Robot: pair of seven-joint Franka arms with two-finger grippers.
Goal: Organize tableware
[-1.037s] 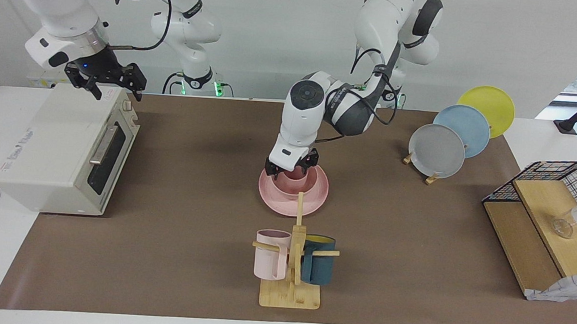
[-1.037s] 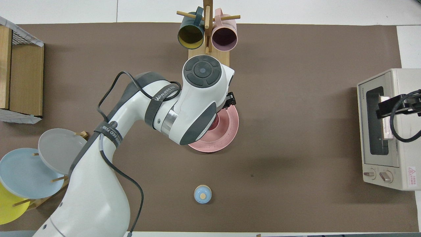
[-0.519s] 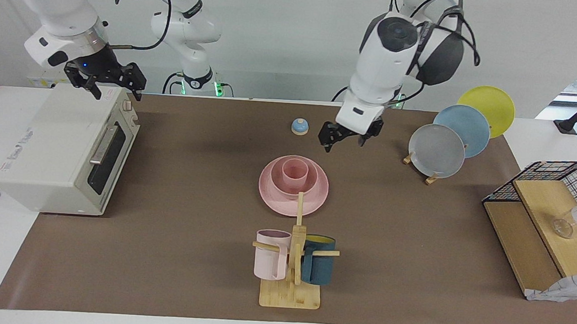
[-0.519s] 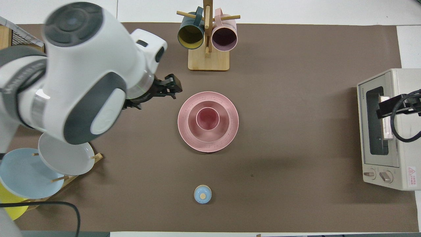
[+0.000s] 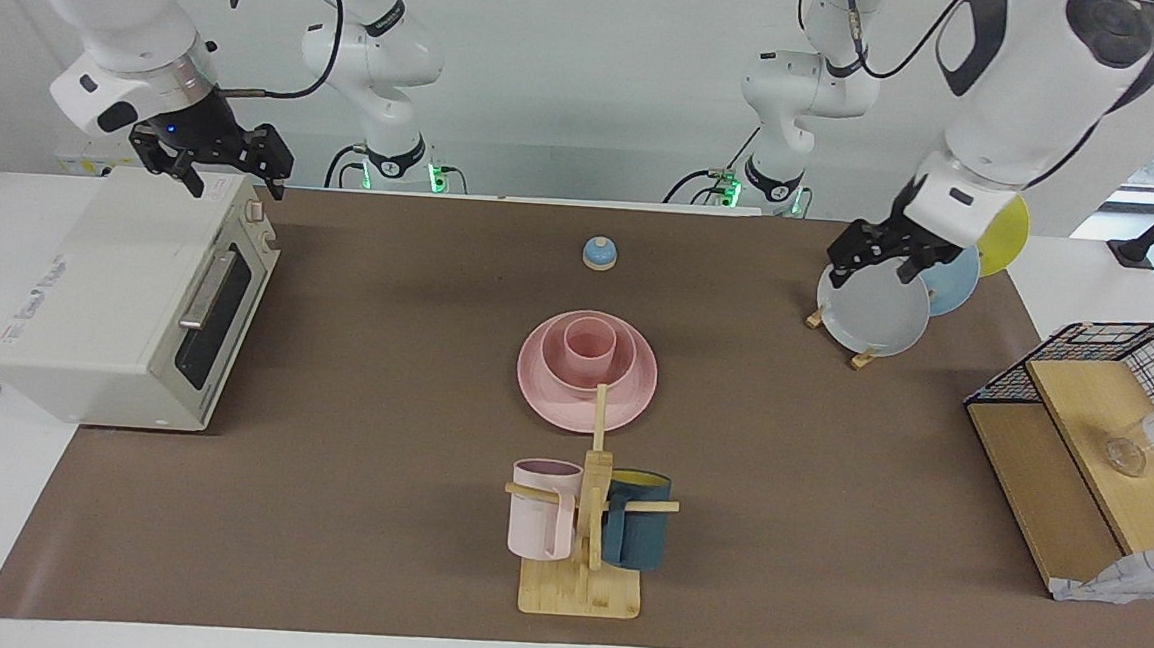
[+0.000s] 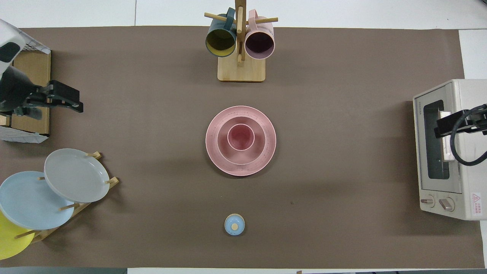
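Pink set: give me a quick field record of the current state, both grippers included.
plate: pink plate flat on the mat, mid-table
bowl: pink bowl on the plate, centred
cup: pink cup upright inside the bowl
stack state: nested, nothing touching it
left gripper: left gripper raised, empty, near the plate rack
right gripper: right gripper empty, over the toaster oven
other: mug tree farther from the robots than the stack; blue bell nearer

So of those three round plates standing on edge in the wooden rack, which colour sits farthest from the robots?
The grey plate. It stands at the rack's end farthest from the robots, with the blue plate and the yellow plate lined up nearer to them.
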